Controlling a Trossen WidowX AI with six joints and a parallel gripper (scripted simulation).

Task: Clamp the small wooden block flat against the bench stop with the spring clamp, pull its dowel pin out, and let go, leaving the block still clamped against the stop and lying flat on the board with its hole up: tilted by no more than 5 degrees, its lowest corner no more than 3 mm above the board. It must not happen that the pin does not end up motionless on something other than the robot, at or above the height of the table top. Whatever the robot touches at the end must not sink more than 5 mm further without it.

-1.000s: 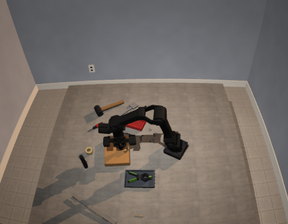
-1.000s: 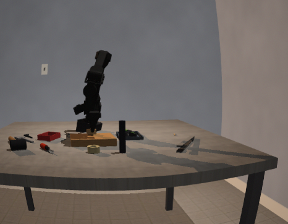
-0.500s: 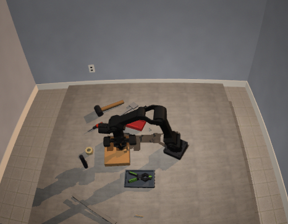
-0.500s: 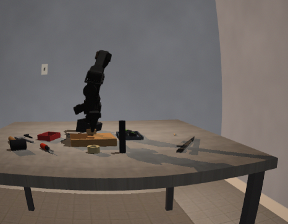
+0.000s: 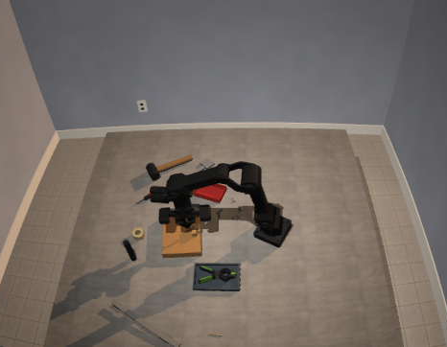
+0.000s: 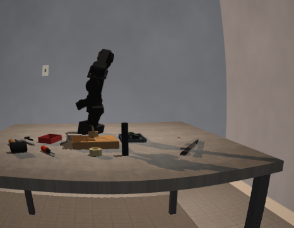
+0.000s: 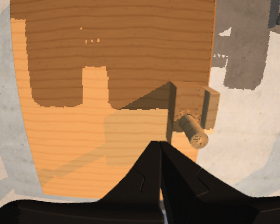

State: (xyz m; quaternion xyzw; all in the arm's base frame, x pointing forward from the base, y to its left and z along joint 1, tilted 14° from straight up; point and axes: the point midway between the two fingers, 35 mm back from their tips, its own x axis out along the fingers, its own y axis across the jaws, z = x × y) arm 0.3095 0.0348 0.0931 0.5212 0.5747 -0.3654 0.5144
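Note:
The orange wooden board (image 7: pixel 111 83) fills the wrist view. The small wooden block (image 7: pixel 193 106) sits at the board's right edge, and its dowel pin (image 7: pixel 192 131) sticks out of it toward the camera. My gripper (image 7: pixel 157 148) is shut with its fingertips together and nothing between them, just left of the pin and above the board. In the side view the block (image 6: pixel 93 133) stands on the board (image 6: pixel 95 142) with the pin (image 6: pixel 92 128) pointing up. The green-handled spring clamp (image 5: pixel 218 275) lies in its dark tray. I cannot clearly make out the bench stop.
The dark tray (image 5: pixel 217 280) lies in front of the board. A red tray (image 5: pixel 210 193), a mallet (image 5: pixel 167 166) and a screwdriver (image 5: pixel 146 197) lie behind it. A tape roll (image 5: pixel 138 233) and an upright black cylinder (image 6: pixel 124 139) stand to its left. A long dark bar (image 6: pixel 188 147) lies near the table's edge.

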